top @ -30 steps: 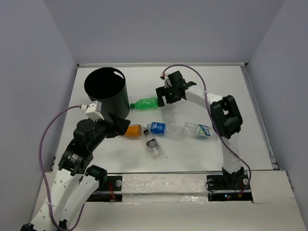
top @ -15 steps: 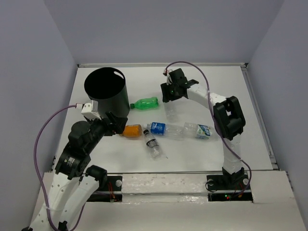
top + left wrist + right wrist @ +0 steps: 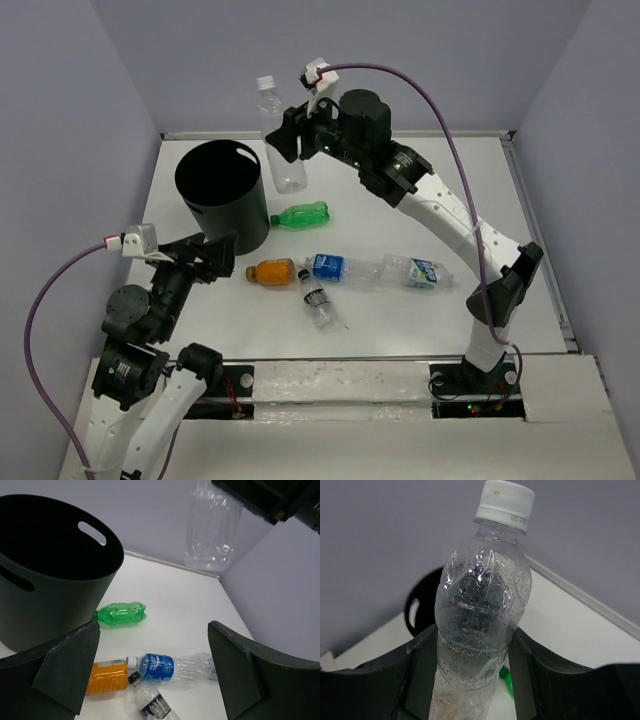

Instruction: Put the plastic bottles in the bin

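Bin (image 3: 220, 195) stands upright, mouth open. Right gripper (image 3: 296, 140) is clamped tight on clear bottle (image 3: 277, 130), cap-up and raised at bin's 2 o'clock, likely to clear the rim before the drop. Left gripper (image 3: 222, 256) is spread wide and empty at bin's 6 o'clock, probably eyeing orange bottle (image 3: 272, 271). Green bottle (image 3: 300, 214) and other bottles (image 3: 340, 268) lie loose around 4 o'clock.

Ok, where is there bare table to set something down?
Bare table shows right of the rightmost labelled bottle, up to the table's right edge, and in the near strip in front of the dark-capped bottle. Crowded: mid-table, where it bunches with the orange bottle and blue-labelled bottle near the bin.
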`<state>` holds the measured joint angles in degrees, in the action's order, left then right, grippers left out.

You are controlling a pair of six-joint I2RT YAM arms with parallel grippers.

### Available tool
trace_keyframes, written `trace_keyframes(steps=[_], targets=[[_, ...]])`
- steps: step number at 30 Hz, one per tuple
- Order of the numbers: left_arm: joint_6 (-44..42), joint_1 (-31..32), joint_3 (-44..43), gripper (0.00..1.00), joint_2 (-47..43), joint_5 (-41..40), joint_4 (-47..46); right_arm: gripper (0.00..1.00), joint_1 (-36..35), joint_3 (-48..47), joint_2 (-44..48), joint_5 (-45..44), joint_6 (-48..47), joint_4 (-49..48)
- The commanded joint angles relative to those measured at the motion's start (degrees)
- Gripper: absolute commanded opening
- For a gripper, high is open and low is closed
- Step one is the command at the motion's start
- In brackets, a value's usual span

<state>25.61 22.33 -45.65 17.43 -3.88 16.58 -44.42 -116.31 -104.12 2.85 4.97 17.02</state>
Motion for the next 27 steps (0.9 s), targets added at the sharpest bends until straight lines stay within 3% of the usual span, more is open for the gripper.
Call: trace_keyframes(steps=[1,6,10,16,19,20,22,25,27], targets=[[2.0,0.5,-1.1,0.98,-2.4,-2.3,-0.4,0.32,-1.5,-8.1,-6.7,4.4,3.8,-14.2],[2.3,0.6,-3.6,0.98,-2.3,0.2,-0.5,0.29,-3.4,-20.2,-17.1,9.7,7.9,-24.7],[2.2,0.8,-4.6,0.98,-2.5,0.9,1.3,0.29,-5.2,-29.9,-28.4,10.2,7.1,-25.9],[2.8,0.9,-4.4,0.98,-3.1,0.5,2.0,0.32,-5.8,-25.7,-30.4,9.5,6.6,-31.9],[3.0,0.9,-4.4,0.98,-2.3,0.9,1.7,0.43,-5.8,-24.8,-31.1,9.8,6.3,-32.1],[3.0,0.9,-4.4,0.98,-2.1,1.2,1.5,0.59,-5.8,-23.9,-30.7,9.8,6.0,-32.0],[2.9,0.9,-4.4,0.98,-1.4,2.2,0.7,0.83,-5.8,-21.6,-29.8,10.3,5.7,-32.0],[2.8,0.9,-5.0,0.98,0.3,3.6,-0.4,0.93,-5.8,-18.1,-25.7,8.8,4.6,-31.3],[2.7,0.9,-5.2,0.98,1.6,6.3,-0.9,0.93,-5.8,-11.7,-22.1,6.4,3.6,-31.2]])
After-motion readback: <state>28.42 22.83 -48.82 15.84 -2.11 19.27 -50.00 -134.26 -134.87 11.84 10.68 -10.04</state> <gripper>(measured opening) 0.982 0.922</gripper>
